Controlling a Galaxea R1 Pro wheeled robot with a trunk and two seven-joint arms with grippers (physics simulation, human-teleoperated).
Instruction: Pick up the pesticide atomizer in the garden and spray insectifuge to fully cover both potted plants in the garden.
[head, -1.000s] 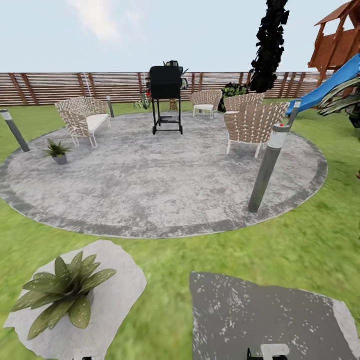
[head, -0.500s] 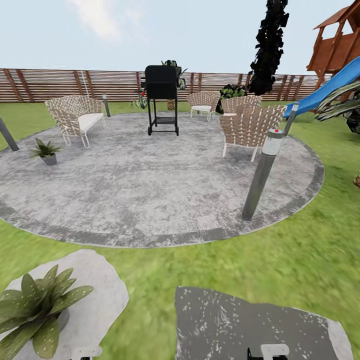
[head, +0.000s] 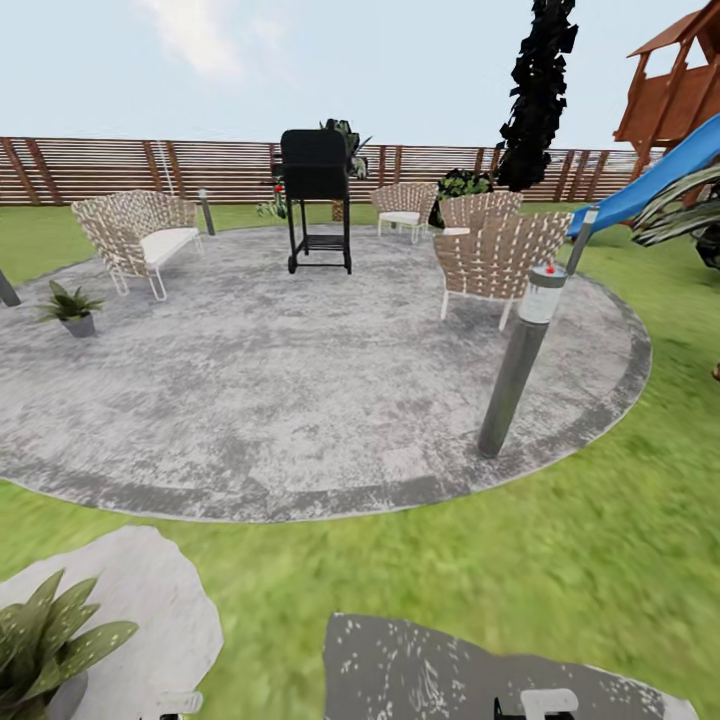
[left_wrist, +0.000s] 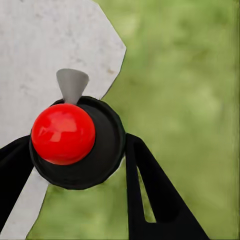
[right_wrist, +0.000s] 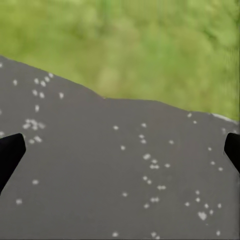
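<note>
My left gripper (left_wrist: 77, 142) is shut on the pesticide atomizer (left_wrist: 63, 134), a dark round bottle with a glossy red top and a grey nozzle, held over the edge of a pale stepping stone (left_wrist: 35, 45) and lawn. One potted plant (head: 40, 645) stands on that pale stone (head: 150, 600) at the head view's bottom left corner, partly cut off. The second potted plant (head: 68, 306) sits on the left side of the round patio (head: 300, 370). My right gripper (right_wrist: 122, 147) is open over a dark speckled stepping stone (right_wrist: 120, 170), with nothing between its fingers.
A grey bollard lamp (head: 515, 360) stands at the patio's right front edge. A black grill (head: 318, 195), a wicker bench (head: 135, 232) and wicker chairs (head: 495, 255) occupy the patio's far half. A blue slide (head: 660, 175) and the wooden fence (head: 100, 170) lie beyond.
The whole head view has shifted: the camera moved, so both potted plants and the stepping stones now sit further left and lower in the picture. The grip on the atomizer looks unchanged.
</note>
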